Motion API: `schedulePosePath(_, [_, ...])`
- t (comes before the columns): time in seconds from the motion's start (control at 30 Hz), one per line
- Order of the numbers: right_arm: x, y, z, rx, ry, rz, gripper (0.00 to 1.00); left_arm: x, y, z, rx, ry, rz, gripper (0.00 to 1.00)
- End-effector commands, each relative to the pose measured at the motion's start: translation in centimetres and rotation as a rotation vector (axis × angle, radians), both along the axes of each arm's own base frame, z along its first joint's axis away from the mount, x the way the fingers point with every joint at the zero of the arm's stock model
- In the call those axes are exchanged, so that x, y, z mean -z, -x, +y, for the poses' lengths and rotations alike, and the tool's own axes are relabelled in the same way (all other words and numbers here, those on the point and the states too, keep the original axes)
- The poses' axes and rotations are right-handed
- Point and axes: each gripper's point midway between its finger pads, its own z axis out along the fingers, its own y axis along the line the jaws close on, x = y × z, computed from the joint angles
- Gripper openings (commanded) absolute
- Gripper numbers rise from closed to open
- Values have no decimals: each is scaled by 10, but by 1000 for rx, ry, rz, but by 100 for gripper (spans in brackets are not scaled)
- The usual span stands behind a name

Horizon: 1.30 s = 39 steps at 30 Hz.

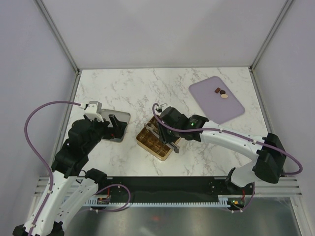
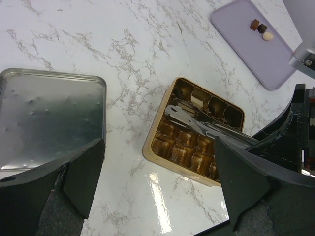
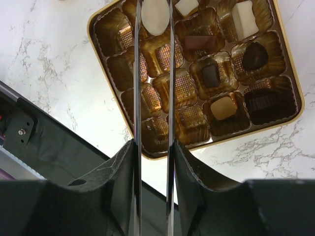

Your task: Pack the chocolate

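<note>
Looking into the gold tray (image 3: 112, 34), we count seven chocolates (image 3: 210, 73) seated in its cells: two cream-white, one tan and four dark brown. They are grouped toward one side, and the cells on the other side show bare gold lining. An eighth, a cream-white oval piece (image 3: 155, 19), is held above the tray, between the two thin blades of the right tool (image 1: 161, 137). The blades stand a narrow way apart and flank that piece closely on both sides.

We see the tray lying on the marble desk (image 1: 123, 88), just ahead of the arms. Toward the far right of the desk lies a purple board (image 1: 231, 110). It carries three loose pieces (image 1: 221, 92) close together: one brown, one darker brown and one cream.

To the left of the tray, apart from it, a silver lid (image 2: 49, 118) lies hollow side up. The left tool (image 1: 116, 128) hovers above the lid with its fingers spread wide, gripping nothing.

That gives us one tray, one lid, one board and eleven pieces in view.
</note>
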Motion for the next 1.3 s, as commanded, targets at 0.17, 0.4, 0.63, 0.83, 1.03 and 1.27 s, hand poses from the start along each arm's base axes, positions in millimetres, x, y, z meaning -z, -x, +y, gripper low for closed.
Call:
schedulePosePath(0.17, [-19,-12,16,4,-49,-59,45,-4,-2,2,-9,-10,-24,100])
schedulePosePath(0.4, [-26,-15,15,18,-57,-81,50,-3,-2,2,-7,-11,-21,100])
schedulePosePath(0.63, [-51,-20,8,28,-59,-133,48,-3,-2,3,-12,-11,-23,100])
schedulePosePath(0.83, [-73,-53,-28,130,-34,-201,48,-4,-2,2,-12,-8,-27,100])
schedulePosePath(1.03, [-81,-122,-124,403,41,-266,48,-4,-1,2,-8,-7,-25,100])
schedulePosePath(1.27, [-45,-175,-231,725,179,-213,50,-4,-1,1,0,-5,-24,100])
